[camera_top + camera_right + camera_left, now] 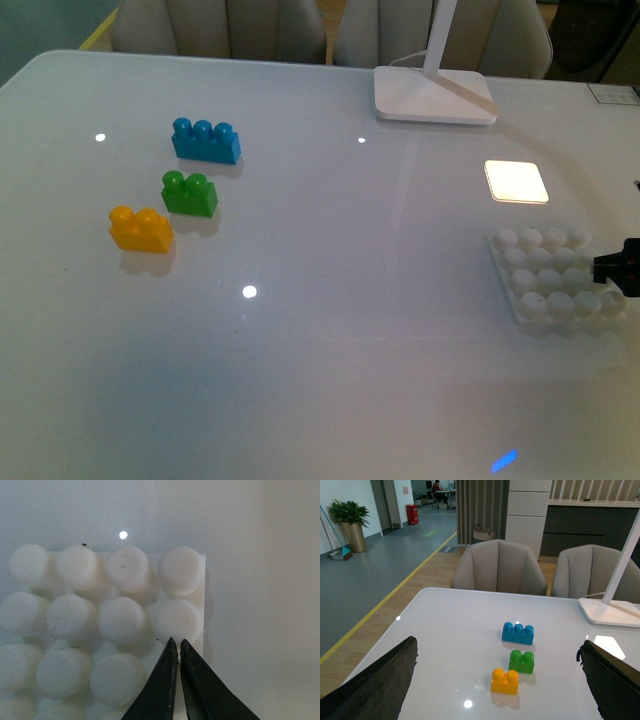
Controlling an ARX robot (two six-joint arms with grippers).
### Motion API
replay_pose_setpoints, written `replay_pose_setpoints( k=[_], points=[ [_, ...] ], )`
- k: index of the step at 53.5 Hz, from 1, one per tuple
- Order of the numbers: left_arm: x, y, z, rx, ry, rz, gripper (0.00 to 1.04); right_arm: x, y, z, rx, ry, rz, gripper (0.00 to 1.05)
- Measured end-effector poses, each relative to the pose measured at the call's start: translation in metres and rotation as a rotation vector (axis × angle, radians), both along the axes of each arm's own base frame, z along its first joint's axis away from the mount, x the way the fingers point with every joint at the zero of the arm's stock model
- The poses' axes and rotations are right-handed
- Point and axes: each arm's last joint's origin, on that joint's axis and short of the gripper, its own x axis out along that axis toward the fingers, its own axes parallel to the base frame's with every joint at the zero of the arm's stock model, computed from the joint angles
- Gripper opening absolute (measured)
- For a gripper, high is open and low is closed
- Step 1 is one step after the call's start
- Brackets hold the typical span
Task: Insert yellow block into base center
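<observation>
The yellow block (141, 229) (504, 681) lies on the white table at the left, nearest the front of a row of three bricks. The white studded base (553, 276) (100, 625) lies at the right side of the table. My right gripper (612, 270) (178, 647) is closing on the base's edge by the studs. My left gripper (497, 690) is open, hovering back from the yellow block, which shows between its two dark fingers (375, 685).
A green brick (190, 193) (522, 661) and a blue three-stud brick (206, 141) (518, 633) sit just behind the yellow one. A white lamp foot (433, 98) stands at the back. Chairs line the far table edge.
</observation>
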Motion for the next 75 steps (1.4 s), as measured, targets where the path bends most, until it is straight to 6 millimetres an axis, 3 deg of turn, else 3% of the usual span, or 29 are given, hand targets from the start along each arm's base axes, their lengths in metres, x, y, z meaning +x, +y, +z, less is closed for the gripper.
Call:
replay_pose_setpoints(
  k=[12,60,75],
  points=[
    [0.000,0.000,0.000,0.000,0.000,0.000,0.97,0.010,0.043,0.004,-0.025,0.032,0.002,0.21],
    [0.000,0.000,0.000,0.000,0.000,0.000,0.97,0.038,0.184,0.002,0.057,0.106,-0.154,0.26],
    [0.000,0.000,0.000,0.000,0.000,0.000,0.97,0.044,0.218,0.001,0.086,0.132,-0.170,0.28]
  ],
)
